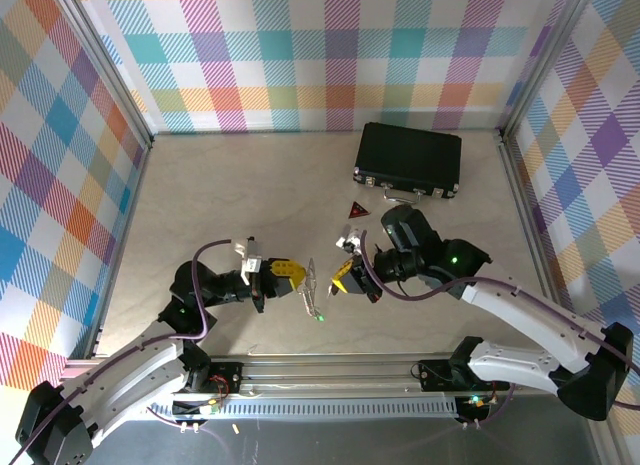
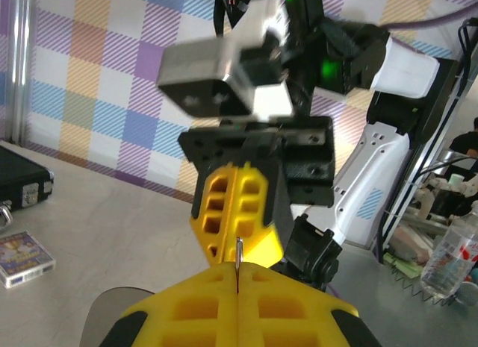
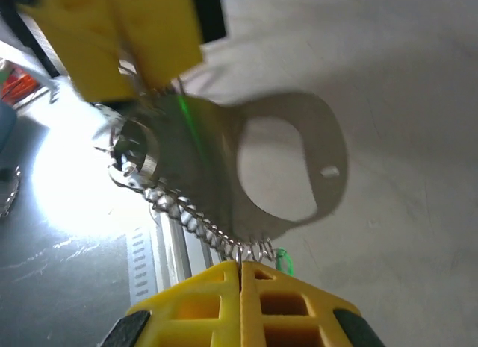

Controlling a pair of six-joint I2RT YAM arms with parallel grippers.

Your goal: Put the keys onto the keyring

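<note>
The right pincer is closed on a small thin metal thing and the left pincer on the pale silvery chain keyring (image 3: 196,223), holding it above the pale beige table (image 1: 220,205), probably so that the loop is steady for threading, with a small green loop at its near end

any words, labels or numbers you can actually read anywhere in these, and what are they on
No text here can be read.
Print on the small card pack: colourful, too blurred to read.
Label on the bottle: red marks, blurred.
Face of the red triangle: too small to tell.
On the black case: no lettering visible.
</note>
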